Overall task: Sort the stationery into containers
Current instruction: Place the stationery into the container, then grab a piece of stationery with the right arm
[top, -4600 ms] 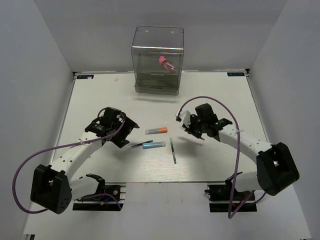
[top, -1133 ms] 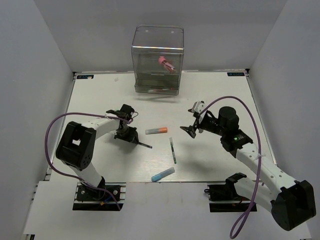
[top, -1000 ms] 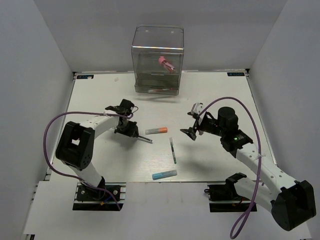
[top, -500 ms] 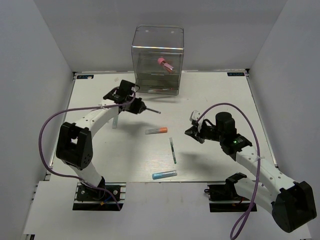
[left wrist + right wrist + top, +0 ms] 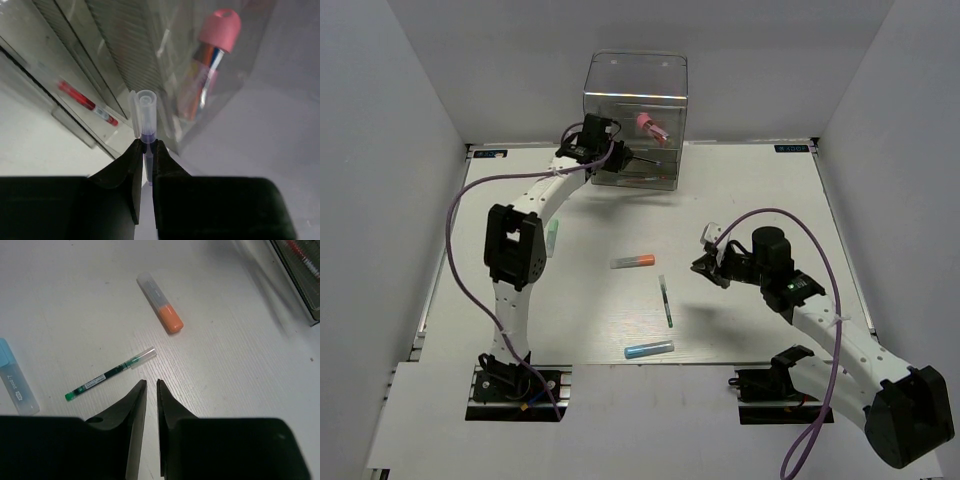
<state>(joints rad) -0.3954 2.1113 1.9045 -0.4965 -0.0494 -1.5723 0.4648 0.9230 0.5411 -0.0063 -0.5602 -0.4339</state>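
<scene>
Find left gripper (image 5: 146, 144) at the front of the clear drawer box (image 5: 635, 75), at the far edge of the table (image 5: 770, 190). Note it pinched tight on thin dark pen (image 5: 145, 107), clear-capped end sticking out toward the drawers. Cannot tell contact between pen and box. See stubby pink-red tube (image 5: 214, 60) inside the upper part of the box, thin red pen (image 5: 86, 101) lying in a lower drawer. Find right gripper (image 5: 150, 385) over mid-table, well apart from the box; log jaws all but closed, a thin slit between, gripping nothing. Count four items loose on the table: orange-and-grey marker (image 5: 161, 305), thin dark green pen (image 5: 109, 374) just beside it on the near side, light blue marker (image 5: 17, 385) near the front edge, light green one at the left.
</scene>
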